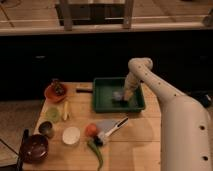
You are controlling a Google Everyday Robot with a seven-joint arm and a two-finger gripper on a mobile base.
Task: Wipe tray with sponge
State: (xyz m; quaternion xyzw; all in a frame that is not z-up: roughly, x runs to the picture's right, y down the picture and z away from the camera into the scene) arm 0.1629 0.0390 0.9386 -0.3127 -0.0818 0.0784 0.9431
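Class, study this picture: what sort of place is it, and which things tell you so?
Probably a kitchen-style work area: a wooden table holds a dark bowl, a knife on a grey-blue sheet, and a green tray. The robot's gripper is inside that tray.

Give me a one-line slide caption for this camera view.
Robot gripper at the sponge inside the green tray on a wooden table.
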